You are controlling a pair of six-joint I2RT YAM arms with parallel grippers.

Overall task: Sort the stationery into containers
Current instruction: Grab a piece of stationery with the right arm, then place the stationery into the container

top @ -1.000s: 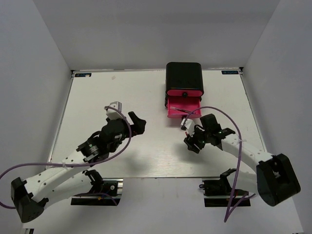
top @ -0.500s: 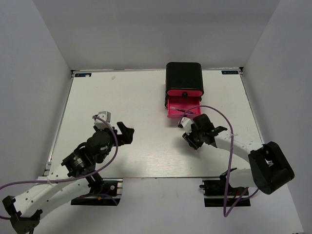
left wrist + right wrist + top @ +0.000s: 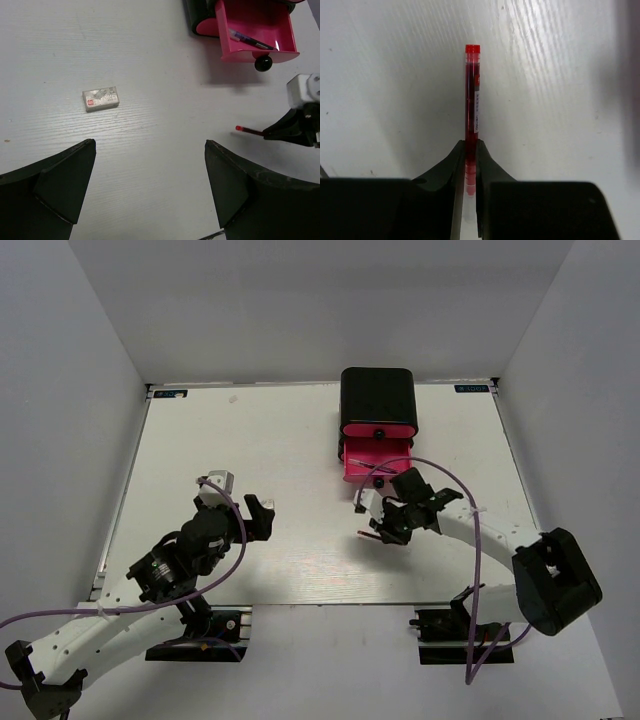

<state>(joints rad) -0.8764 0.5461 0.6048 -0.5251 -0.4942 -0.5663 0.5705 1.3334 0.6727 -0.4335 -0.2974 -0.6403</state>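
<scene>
Red plastic shows between the right jaws. They are clenched near the writing tip of the red pen (image 3: 472, 90), and its flat back end points away from the wrist over the white table (image 3: 250, 430). In the overhead view the pen juts out to the left of the right jaws, a little in front of the open pink drawer (image 3: 378, 468). Whether the pen is off the table or resting on it cannot be told; at most it sits very close to the surface.

Over the last second the right wrist has stayed just below the drawer front, turning only a little. The pen now shows in its grip, where it could not be made out before. The left arm has meanwhile pulled back toward its base. The left jaws hang released, spread wide with nothing between them.

The pick looks made, so the carry is probably next. The pen would need turning and bringing over the open drawer of the black cabinet (image 3: 378, 400), where a dark blue pen (image 3: 250, 40) already lies. The whitish eraser (image 3: 101, 98) lies alone on the table, well apart from the cabinet and ahead of the left jaws, so it is likely that arm's job.
</scene>
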